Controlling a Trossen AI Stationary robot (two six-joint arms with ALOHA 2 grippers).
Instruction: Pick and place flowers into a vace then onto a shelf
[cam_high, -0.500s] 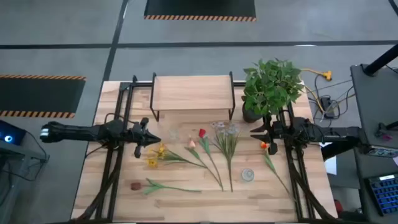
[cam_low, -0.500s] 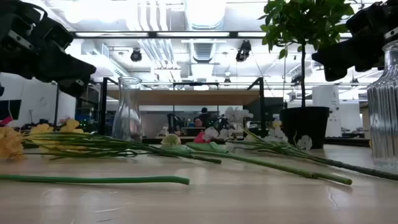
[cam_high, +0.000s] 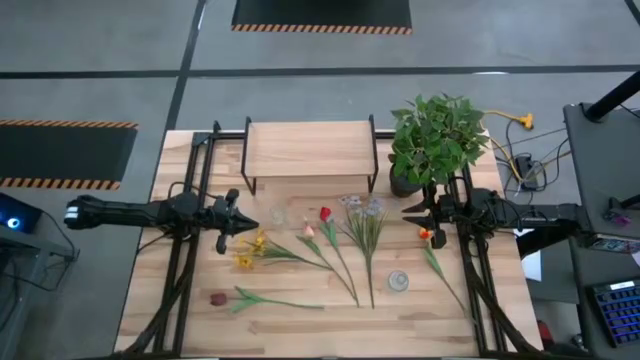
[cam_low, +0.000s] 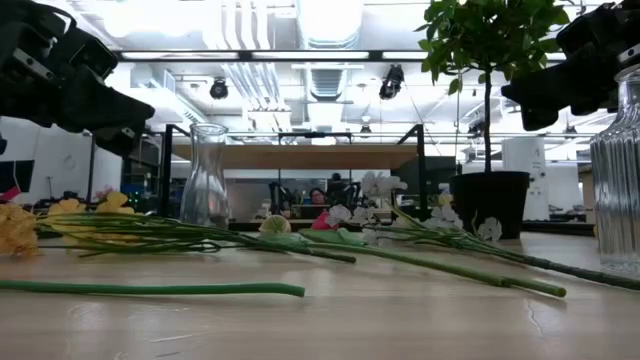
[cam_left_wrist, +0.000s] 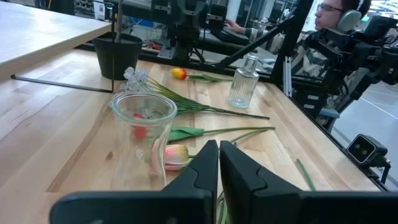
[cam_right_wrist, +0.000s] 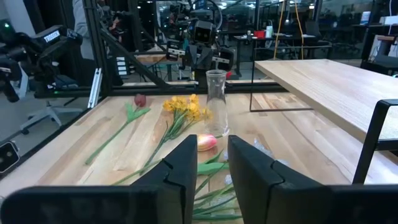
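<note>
Two dark grippers hover above the light wooden bench: left gripper (cam_high: 243, 226) near the left edge, fingers pressed together, holding nothing; right gripper (cam_high: 410, 213) near the right edge, fingers slightly parted, empty. Loose green-stemmed flowers (cam_high: 325, 245) lie flat mid-bench between them. Clear glass vase (cam_high: 279, 214) stands upright just beside the left gripper. Low light-wood shelf with black legs (cam_high: 310, 148) sits at the far edge; bushy green potted plant (cam_high: 435, 140) beside it
</note>
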